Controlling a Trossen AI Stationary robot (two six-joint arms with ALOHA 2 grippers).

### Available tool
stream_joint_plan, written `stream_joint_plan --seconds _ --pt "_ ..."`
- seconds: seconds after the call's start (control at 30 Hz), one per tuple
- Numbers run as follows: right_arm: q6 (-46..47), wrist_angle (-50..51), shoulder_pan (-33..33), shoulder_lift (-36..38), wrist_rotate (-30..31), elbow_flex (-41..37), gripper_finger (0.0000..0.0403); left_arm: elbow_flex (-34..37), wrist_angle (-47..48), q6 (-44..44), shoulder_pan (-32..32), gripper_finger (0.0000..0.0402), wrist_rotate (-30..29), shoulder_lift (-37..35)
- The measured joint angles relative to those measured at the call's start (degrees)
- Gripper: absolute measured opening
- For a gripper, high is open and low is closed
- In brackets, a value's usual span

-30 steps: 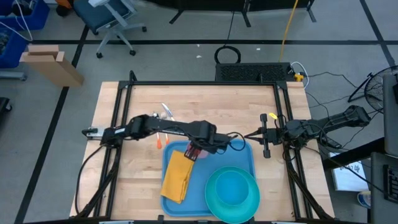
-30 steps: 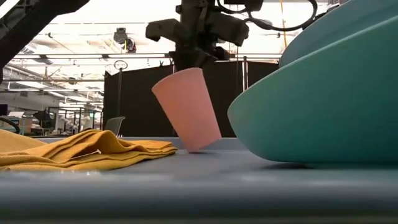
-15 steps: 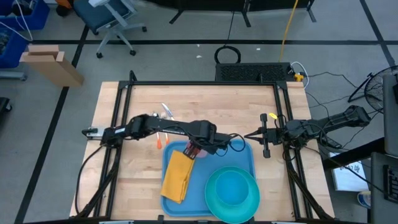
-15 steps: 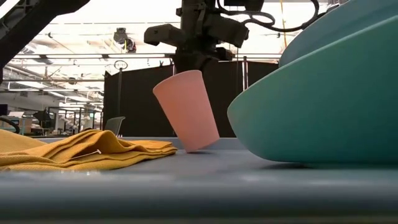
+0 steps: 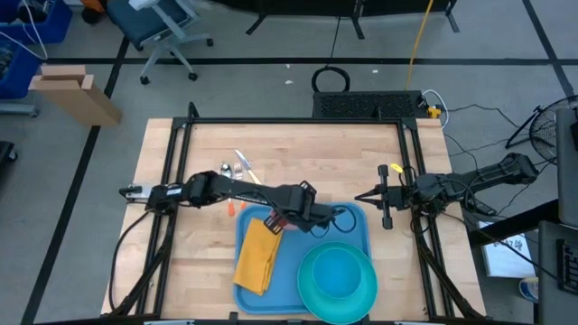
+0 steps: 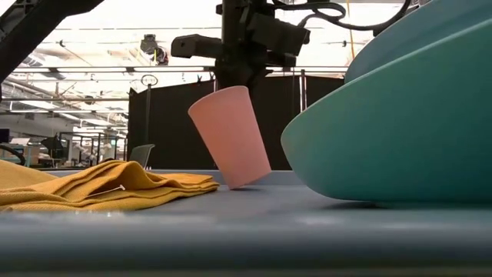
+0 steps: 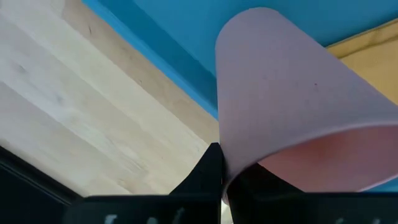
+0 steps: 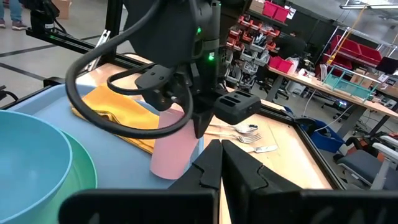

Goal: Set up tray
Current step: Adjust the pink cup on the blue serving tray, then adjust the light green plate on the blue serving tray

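The blue tray lies at the table's near middle. On it rest a folded yellow napkin and a round teal bowl. My left gripper reaches over the tray's far left part and is shut on a pink cup, which stands tilted beside the napkin. My right gripper waits shut over the table's right side, past the tray's far right corner, touching nothing. My left gripper holds the pink cup by its rim, one finger outside the wall and the other inside the mouth. It comes from above, pointing down. The cup leans, its lower edge on the tray floor.
Metal cutlery, some with orange handles, lies on the wood left of and beyond the tray. The teal bowl fills the tray's near right part, close to the cup. Bare wood stretches across the table's far half.
My left gripper has turned a little in place, still shut on the cup's rim. The cup has stayed tilted with its base on the tray.
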State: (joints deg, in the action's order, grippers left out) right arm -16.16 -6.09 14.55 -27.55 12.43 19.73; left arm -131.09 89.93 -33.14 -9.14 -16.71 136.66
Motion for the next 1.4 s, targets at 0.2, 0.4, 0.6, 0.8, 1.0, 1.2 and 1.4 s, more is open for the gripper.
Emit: stream_joint_plan --seconds 0.2,0.4,0.6,0.8,1.0,1.2,1.4 --pt "0.32 0.0 0.01 0.0 0.0 0.0 0.0 0.0 0.11 -0.99 0.14 0.0003 1.47 0.04" --pt "0.97 0.0 0.0 0.0 -0.02 0.0 0.0 0.09 -2.57 -1.28 0.17 0.0009 2.26 0.0" --pt "1.53 0.06 0.01 0.0 -0.23 0.0 0.0 0.05 -3.84 0.33 -0.45 0.0081 3.26 1.19" --pt "0.65 0.09 0.02 0.0 -0.26 0.0 0.0 -0.24 -3.31 1.95 -1.9 0.0143 -3.91 0.39" --pt "-0.24 0.09 0.01 0.02 -0.24 0.0 0.0 -3.54 -1.01 0.92 -3.61 0.0179 -7.17 0.33" --pt "-0.61 0.09 0.02 0.02 -0.26 0.0 0.0 -3.71 -0.23 2.33 -5.1 0.0196 -14.37 -4.99" --pt "-0.84 0.11 0.09 0.02 -0.26 0.0 0.0 -0.83 -0.01 21.39 -4.24 0.0173 -5.2 -18.18"
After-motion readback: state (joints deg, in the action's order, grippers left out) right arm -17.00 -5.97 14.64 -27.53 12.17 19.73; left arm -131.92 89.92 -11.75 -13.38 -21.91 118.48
